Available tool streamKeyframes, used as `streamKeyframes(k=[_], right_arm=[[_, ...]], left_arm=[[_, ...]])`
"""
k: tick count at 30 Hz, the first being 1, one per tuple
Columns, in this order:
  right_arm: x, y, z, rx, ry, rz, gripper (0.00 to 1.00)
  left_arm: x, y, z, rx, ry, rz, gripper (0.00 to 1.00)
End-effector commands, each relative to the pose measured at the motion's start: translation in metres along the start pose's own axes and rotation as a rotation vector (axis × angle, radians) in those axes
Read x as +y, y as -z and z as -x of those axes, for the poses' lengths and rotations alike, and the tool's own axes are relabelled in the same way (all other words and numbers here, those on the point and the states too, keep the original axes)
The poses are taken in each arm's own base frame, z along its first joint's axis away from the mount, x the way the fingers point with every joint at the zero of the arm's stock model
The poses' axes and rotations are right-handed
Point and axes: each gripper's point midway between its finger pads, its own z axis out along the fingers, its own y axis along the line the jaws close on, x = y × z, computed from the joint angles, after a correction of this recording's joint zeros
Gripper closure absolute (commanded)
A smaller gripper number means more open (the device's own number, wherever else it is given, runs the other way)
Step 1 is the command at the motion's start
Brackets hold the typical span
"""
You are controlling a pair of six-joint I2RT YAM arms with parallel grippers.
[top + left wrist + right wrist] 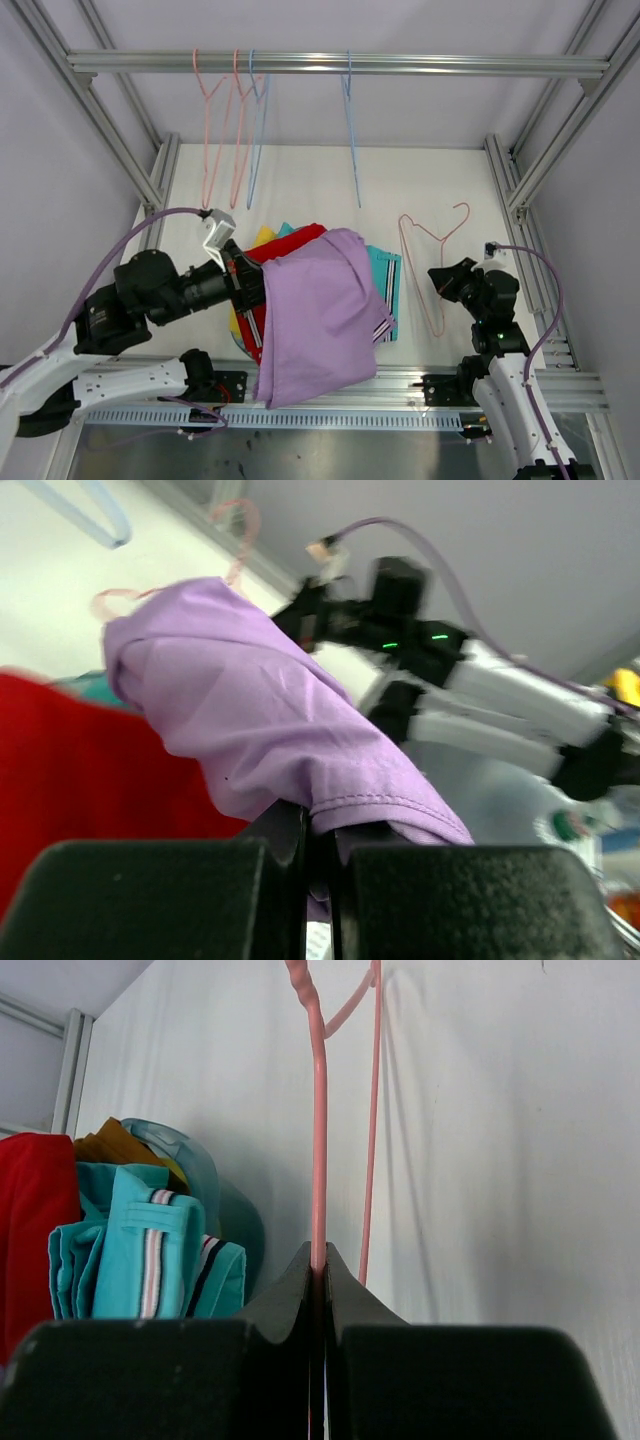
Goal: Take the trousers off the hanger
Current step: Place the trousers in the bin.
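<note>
Lilac soft-cloth trousers (315, 320), likely limp and light, are pinched at the hem by the left gripper (318, 832), a pink wire hanger (319, 1140) by the right gripper (320, 1260).

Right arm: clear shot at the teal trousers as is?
Likely not yet: the right pincer is shut on the pink hanger. The teal trousers lie partly exposed nearby, so after letting go, probably yes.

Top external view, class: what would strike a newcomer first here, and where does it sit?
The lilac trousers dominate the centre, pinched in the shut left gripper and draped over the red trousers and teal trousers. At right, the right gripper is shut on a pink hanger.
</note>
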Motion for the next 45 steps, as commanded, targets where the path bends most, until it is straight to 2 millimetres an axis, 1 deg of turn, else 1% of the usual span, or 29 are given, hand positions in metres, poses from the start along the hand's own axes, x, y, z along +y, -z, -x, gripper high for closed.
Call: streamKeyframes(k=[1,2,3,4,5,6,7,8,9,10,12,14,15,16,18,19,20,22,24,26,28,30,33,35,38,42,45], right_arm=[[0.006,0.000,0.008,-0.032,0.029,0.022,1.00],[0.006,0.000,0.008,-0.030,0.029,0.024,1.00],[0.007,0.000,0.008,-0.031,0.032,0.027,1.00],[0.007,0.000,0.007,-0.029,0.032,0.027,1.00],[0.006,0.000,0.007,-0.029,0.031,0.025,1.00],[0.006,0.000,0.006,-0.028,0.031,0.024,1.00],[0.006,0.000,0.006,-0.026,0.032,0.029,1.00],[0.007,-0.001,0.006,-0.025,0.034,0.030,1.00],[0.006,-0.001,0.006,-0.024,0.034,0.029,1.00],[0.007,-0.001,0.005,-0.021,0.035,0.032,1.00],[0.008,-0.002,0.005,-0.020,0.036,0.035,1.00],[0.007,-0.004,0.002,-0.009,0.037,0.034,1.00],[0.008,-0.004,0.002,-0.008,0.037,0.035,1.00],[0.008,-0.004,0.001,-0.005,0.039,0.035,1.00],[0.009,-0.004,0.001,-0.004,0.043,0.035,1.00],[0.008,-0.004,0.002,-0.009,0.045,0.031,1.00],[0.008,-0.004,0.002,-0.007,0.046,0.030,1.00],[0.008,-0.005,0.002,-0.006,0.047,0.029,1.00],[0.009,-0.005,0.002,-0.005,0.049,0.030,1.00],[0.009,-0.004,0.002,-0.001,0.052,0.028,1.00],[0.009,-0.004,0.003,-0.003,0.057,0.025,1.00],[0.010,-0.004,0.004,-0.005,0.058,0.024,1.00],[0.009,-0.005,0.001,0.006,0.058,0.025,1.00],[0.009,-0.005,0.001,0.005,0.057,0.026,1.00],[0.010,-0.006,0.001,0.004,0.058,0.026,1.00],[0.010,-0.007,0.000,0.013,0.059,0.029,1.00],[0.011,-0.007,-0.001,0.019,0.059,0.030,1.00]], left_arm=[[0.073,-0.009,-0.043,0.083,-0.052,0.278,0.99],[0.086,-0.012,-0.062,0.130,-0.038,0.310,0.98],[0.102,-0.013,-0.068,0.143,-0.012,0.357,0.98],[0.115,-0.016,-0.088,0.197,0.000,0.382,0.99],[0.126,-0.018,-0.102,0.226,0.009,0.407,0.98],[0.138,-0.018,-0.107,0.231,0.022,0.450,0.97],[0.149,-0.018,-0.118,0.256,0.022,0.481,0.91],[0.163,-0.015,-0.126,0.281,0.023,0.545,0.90],[0.168,-0.013,-0.121,0.270,0.029,0.585,0.89],[0.172,-0.010,-0.121,0.272,0.037,0.618,0.87],[0.183,-0.001,-0.115,0.263,0.026,0.707,0.79],[0.186,0.005,-0.106,0.234,0.029,0.748,0.64],[0.191,0.012,-0.103,0.224,0.022,0.792,0.54],[0.189,0.015,-0.094,0.199,0.029,0.804,0.39],[0.194,0.024,-0.087,0.180,0.021,0.858,0.30],[0.192,0.029,-0.080,0.170,0.026,0.872,0.20],[0.193,0.033,-0.079,0.170,0.025,0.895,0.12],[0.198,0.046,-0.076,0.163,0.034,0.962,0.03],[0.198,0.051,-0.070,0.145,0.034,0.984,0.00],[0.197,0.060,-0.061,0.118,0.034,1.010,0.00],[0.194,0.066,-0.051,0.094,0.031,1.017,0.01],[0.188,0.072,-0.037,0.068,0.015,1.010,0.00],[0.184,0.082,-0.023,0.069,-0.020,1.027,0.00],[0.186,0.088,-0.020,0.076,-0.032,1.062,0.01],[0.188,0.092,-0.025,0.123,-0.060,1.079,0.01],[0.194,0.092,-0.039,0.168,-0.058,1.102,0.01],[0.195,0.097,-0.037,0.148,-0.047,1.124,0.01]])
